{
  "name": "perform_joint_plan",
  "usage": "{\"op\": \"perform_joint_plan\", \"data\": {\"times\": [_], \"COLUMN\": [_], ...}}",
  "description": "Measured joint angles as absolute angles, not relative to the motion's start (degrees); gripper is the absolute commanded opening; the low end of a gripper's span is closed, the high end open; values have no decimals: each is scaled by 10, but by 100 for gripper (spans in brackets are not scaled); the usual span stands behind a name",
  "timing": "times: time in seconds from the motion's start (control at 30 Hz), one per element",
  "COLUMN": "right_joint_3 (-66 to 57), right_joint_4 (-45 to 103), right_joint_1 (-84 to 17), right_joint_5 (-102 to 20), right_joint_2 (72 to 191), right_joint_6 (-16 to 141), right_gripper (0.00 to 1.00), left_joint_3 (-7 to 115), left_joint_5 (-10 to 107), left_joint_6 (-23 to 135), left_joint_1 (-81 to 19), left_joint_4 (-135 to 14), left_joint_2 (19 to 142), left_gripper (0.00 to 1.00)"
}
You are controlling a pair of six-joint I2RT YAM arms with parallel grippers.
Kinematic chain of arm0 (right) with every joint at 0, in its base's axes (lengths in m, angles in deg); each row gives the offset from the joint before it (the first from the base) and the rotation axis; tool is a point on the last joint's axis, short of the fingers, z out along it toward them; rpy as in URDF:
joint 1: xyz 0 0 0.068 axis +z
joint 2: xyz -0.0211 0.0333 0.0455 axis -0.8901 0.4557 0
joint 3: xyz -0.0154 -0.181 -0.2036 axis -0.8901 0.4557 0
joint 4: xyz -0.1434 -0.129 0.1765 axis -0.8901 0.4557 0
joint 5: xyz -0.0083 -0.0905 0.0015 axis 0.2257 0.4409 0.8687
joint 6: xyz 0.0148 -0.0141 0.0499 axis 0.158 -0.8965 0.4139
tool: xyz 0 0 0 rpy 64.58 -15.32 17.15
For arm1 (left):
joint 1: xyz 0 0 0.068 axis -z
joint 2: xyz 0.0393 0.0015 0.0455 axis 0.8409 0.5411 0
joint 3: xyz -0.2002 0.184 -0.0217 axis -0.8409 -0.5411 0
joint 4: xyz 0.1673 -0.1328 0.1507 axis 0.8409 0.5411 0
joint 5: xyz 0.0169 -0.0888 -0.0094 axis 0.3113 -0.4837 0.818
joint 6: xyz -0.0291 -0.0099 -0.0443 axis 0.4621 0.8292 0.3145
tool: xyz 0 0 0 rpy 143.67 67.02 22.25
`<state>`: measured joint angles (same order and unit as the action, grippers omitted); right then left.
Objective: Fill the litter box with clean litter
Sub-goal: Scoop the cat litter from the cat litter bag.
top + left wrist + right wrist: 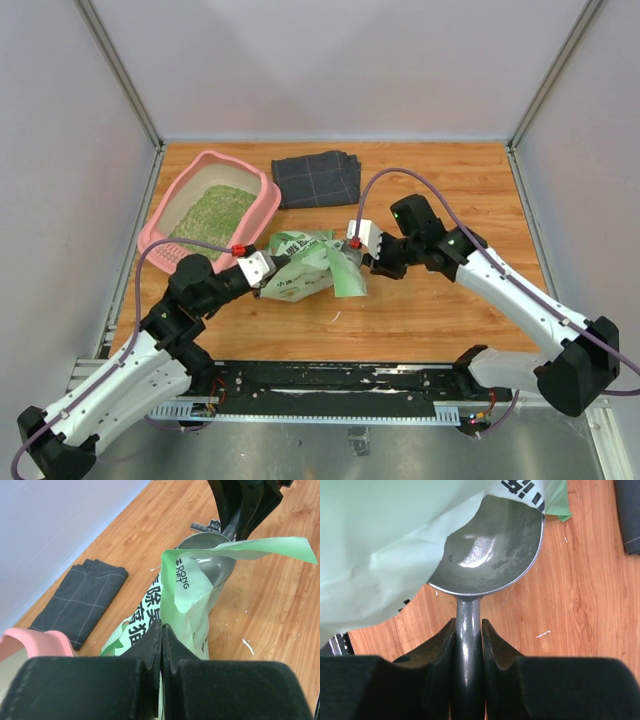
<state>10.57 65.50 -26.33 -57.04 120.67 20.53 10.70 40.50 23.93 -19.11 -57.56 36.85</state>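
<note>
The litter box (158,252) sits at the far left of the wooden table (450,320), set at an angle, and we see the clean litter (212,212) spread as a greenish-tan layer over part of its floor, with pale bare floor showing at its left. A dark grey folded cloth (317,178) lies just beside the box's far right corner. Near the middle of the table lies the crumpled green-and-white bag (305,262), between the two arms. The left gripper (268,268) meets the bag's left end; from the left wrist we find its fingers (150,645) pressed tight together with a sliver of green film between them, so it is pinching the bag. A pink corner of the box shows at that view's lower left. The right gripper (362,252) reaches in from the bag's right side. From the right wrist we see it clamped on the handle of a grey metal scoop (490,550), whose bowl sits partly under the bag's torn flap. The part of the bowl we can see looks shiny and holds no litter.
</note>
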Motion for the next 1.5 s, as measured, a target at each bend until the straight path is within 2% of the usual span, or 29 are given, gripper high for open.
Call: {"op": "perform_joint_plan", "data": {"times": [0.9, 1.5], "right_joint_3": [139, 133], "right_joint_4": [733, 804], "right_joint_1": [-264, -265], "right_joint_5": [-493, -445], "right_joint_2": [1050, 1001], "right_joint_6": [202, 221], "right_gripper": [1, 1], "left_joint_3": [112, 126], "left_joint_5": [404, 421], "left_joint_6": [241, 246], "left_joint_1": [-188, -188], "left_joint_4": [-569, -553], "left_joint_2": [363, 370], "left_gripper": [0, 0]}}
